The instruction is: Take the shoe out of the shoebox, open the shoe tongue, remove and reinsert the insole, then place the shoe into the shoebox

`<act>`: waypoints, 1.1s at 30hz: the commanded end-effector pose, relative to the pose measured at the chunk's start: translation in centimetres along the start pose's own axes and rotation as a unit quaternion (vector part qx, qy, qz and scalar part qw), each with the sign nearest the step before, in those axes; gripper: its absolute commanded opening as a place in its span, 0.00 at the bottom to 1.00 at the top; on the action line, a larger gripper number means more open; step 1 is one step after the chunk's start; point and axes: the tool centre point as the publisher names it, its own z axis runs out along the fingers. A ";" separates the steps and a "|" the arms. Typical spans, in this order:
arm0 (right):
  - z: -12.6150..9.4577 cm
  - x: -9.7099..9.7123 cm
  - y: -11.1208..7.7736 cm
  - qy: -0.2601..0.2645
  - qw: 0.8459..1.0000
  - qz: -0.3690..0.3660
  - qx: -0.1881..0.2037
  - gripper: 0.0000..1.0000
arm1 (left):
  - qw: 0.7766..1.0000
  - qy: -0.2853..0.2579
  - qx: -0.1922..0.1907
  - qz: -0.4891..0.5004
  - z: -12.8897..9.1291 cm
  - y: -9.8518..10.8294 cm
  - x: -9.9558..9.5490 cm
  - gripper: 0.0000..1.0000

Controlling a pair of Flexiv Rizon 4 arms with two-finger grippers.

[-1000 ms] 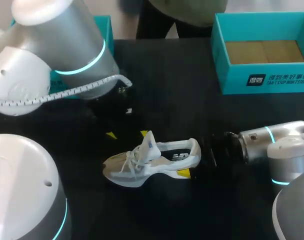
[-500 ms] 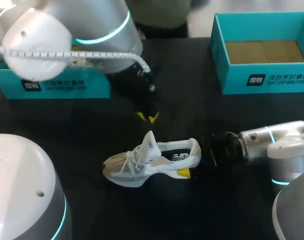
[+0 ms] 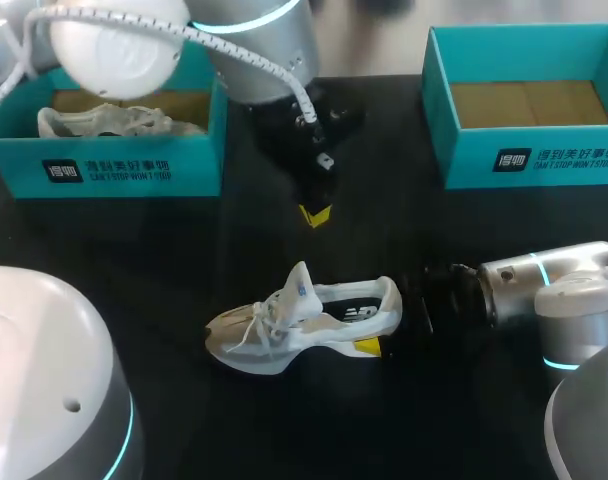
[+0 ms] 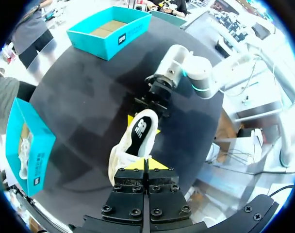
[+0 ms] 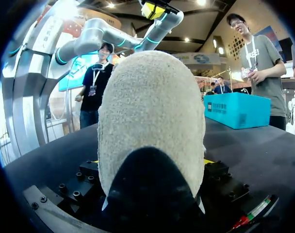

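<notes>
Black desk (image 3: 384,140): white shoe (image 3: 304,322) at near centre, toe left, heel clamped by right end effector (image 3: 386,322). Left end effector (image 3: 314,214), fingertips pressed together, hangs beyond it over bare desk. Far-left shoebox (image 3: 104,170) holds second shoe (image 3: 104,122); far-right shoebox (image 3: 529,160) stands well apart.

black table (image 3: 384,150) | teal box (image 3: 189,165) at its far left | pale second shoe (image 3: 104,122) lying inside it
</notes>
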 end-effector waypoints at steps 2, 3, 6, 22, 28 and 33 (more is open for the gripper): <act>0.1 -0.1 0.0 0.000 1.000 0.000 0.002 0.00 | 1.000 -0.001 -0.020 0.000 -0.1 -0.4 0.1 0.00; 0.1 -0.1 0.0 0.000 1.000 0.000 0.002 0.00 | 1.000 -0.001 -0.020 0.000 -0.1 -0.4 0.1 0.00; 0.1 -0.1 0.0 0.000 1.000 0.000 0.002 0.00 | 0.995 0.028 -0.003 0.096 0.2 -0.7 0.3 0.00; 0.1 -0.1 0.0 0.000 1.000 0.000 0.002 0.00 | 0.894 -0.002 -0.003 0.449 2.2 -0.5 0.6 0.00; 0.1 -0.1 0.0 0.000 1.000 0.000 0.002 0.00 | 0.894 -0.002 -0.003 0.449 2.2 -0.5 0.6 0.00; 0.1 -0.1 0.0 0.000 1.000 0.000 0.002 0.00 | 0.882 -0.022 -0.003 0.470 3.5 -0.8 1.4 0.00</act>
